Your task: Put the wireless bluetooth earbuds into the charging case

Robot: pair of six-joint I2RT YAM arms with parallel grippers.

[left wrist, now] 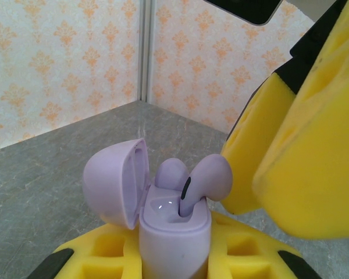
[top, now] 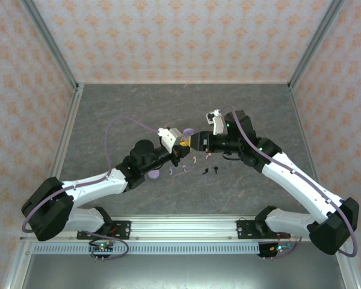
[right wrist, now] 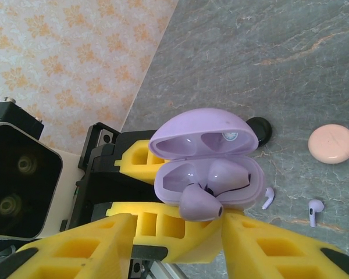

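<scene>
My left gripper (top: pixel 182 148) is shut on a lavender charging case (left wrist: pixel 174 232) and holds it upright above the table with its lid (left wrist: pixel 113 180) swung open. One lavender earbud (left wrist: pixel 170 173) sits seated in the case. A second lavender earbud (left wrist: pixel 206 180) stands with its stem in the other slot and its head sticking out. My right gripper (right wrist: pixel 177 232) is open, its yellow fingers (right wrist: pixel 267 244) on either side of that earbud (right wrist: pixel 200 203). One of those fingers (left wrist: pixel 250 168) rests against the earbud's head.
Loose earbuds lie on the grey table under the grippers: lavender ones (right wrist: pixel 269 197) (right wrist: pixel 315 210), pink ones (top: pixel 194 160) and black ones (top: pixel 217 168). Closed disc cases lie nearby: pink (right wrist: pixel 332 143), black (right wrist: pixel 259 129), lavender (top: pixel 154 174). Patterned walls enclose the table.
</scene>
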